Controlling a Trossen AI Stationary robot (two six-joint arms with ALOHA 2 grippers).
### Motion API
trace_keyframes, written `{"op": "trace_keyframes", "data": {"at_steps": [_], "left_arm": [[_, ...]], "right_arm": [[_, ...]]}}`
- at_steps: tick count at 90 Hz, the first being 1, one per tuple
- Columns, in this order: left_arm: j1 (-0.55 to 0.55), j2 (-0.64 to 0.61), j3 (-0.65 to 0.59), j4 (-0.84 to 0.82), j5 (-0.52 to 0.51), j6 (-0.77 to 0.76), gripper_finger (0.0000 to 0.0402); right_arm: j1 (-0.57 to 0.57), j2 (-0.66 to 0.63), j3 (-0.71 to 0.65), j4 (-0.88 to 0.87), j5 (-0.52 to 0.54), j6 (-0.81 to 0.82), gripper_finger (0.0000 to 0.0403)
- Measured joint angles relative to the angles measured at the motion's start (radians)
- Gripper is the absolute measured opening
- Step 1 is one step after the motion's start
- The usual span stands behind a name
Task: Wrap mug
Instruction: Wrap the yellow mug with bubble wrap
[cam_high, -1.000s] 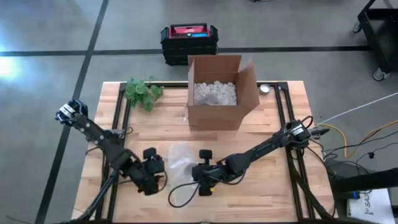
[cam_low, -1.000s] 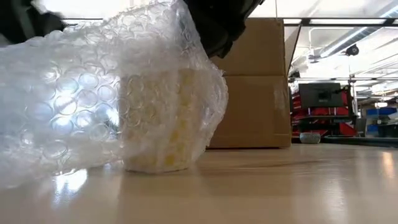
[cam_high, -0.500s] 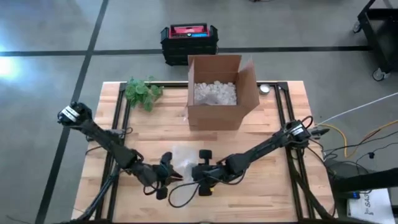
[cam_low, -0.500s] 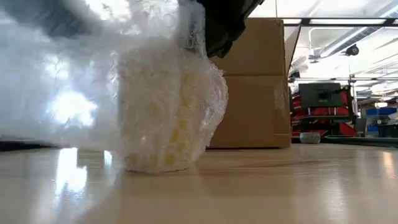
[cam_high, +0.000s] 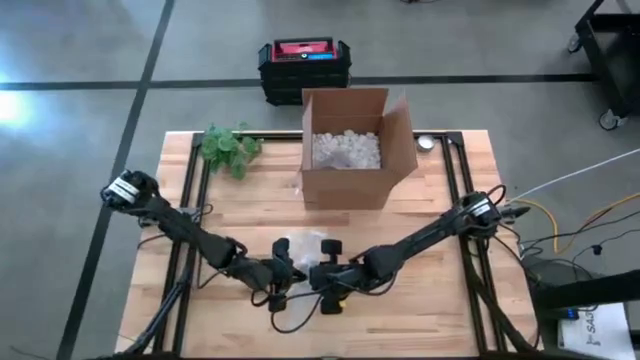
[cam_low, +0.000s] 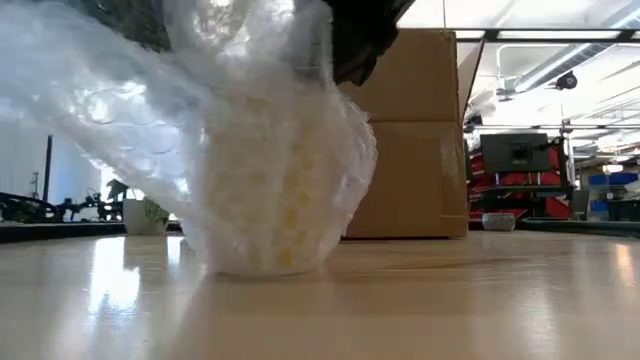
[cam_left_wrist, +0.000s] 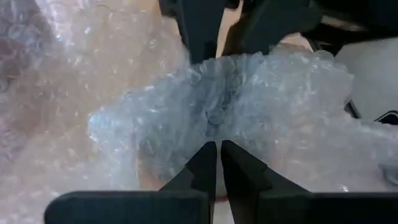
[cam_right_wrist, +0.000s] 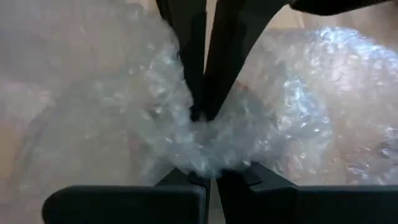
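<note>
The mug (cam_low: 277, 205), pale yellow, stands on its base on the table near the front edge. It shows only dimly through the clear bubble wrap (cam_low: 150, 95) bunched around it (cam_high: 305, 243). My left gripper (cam_high: 284, 270) reaches in from the table's left and is shut on the wrap. My right gripper (cam_high: 312, 273) reaches in from the table's right and is also shut on the wrap. The two sets of fingertips nearly meet tip to tip above the mug. My left gripper pinches a gathered fold of the bubble wrap (cam_left_wrist: 214, 127) between its two fingers, several layers bunched. It comes in roughly level from the table's left. The wrap trails back from the hold, off the table, and drapes over the mug. My right gripper pinches the bunched wrap (cam_right_wrist: 198, 152) between its two fingers, coming roughly level from the table's right, opposite the left gripper's fingers (cam_right_wrist: 198, 56). The wrap spreads out on both sides of the hold and hangs down around the mug.
An open cardboard box (cam_high: 350, 150) filled with white packing pieces stands at the table's far middle. A green plant (cam_high: 230, 148) lies at the far left and a small round thing (cam_high: 427, 143) at the far right. A cable loops (cam_high: 290, 318) near the front edge.
My left gripper has swept toward the table's right, up to the mug and the right gripper, staying shut on the wrap. The loose left part of the wrap has been lifted off the table and folded over the mug.
</note>
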Motion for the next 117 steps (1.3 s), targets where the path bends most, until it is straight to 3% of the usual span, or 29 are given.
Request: {"op": "trace_keyframes", "data": {"at_steps": [21,31,43,68,90,109,117], "left_arm": [[0.001,0.002,-0.001,0.004,0.001,0.003,0.0005],[0.001,0.001,-0.002,0.015,0.002,0.004,0.0006],[0.001,0.002,-0.003,0.016,0.002,0.004,0.0005],[0.001,0.000,-0.004,0.022,0.003,0.004,0.0002],[-0.005,-0.054,0.014,-0.022,0.030,0.014,0.0003],[-0.038,-0.146,0.107,-0.288,0.057,-0.009,0.0003],[-0.070,-0.158,0.116,-0.323,0.090,-0.033,0.0003]], "right_arm": [[-0.002,-0.031,0.191,-0.282,0.001,0.001,0.0002],[-0.008,-0.031,0.234,-0.270,-0.012,0.001,0.0002],[-0.046,-0.006,0.229,-0.253,-0.138,0.042,0.0002],[-0.092,0.127,0.199,-0.239,-0.295,0.089,0.0002],[-0.093,0.199,0.205,-0.206,-0.308,0.086,0.0002],[-0.093,0.184,0.200,-0.165,-0.311,0.065,0.0002],[-0.092,0.179,0.198,-0.158,-0.312,0.060,0.0002]]}}
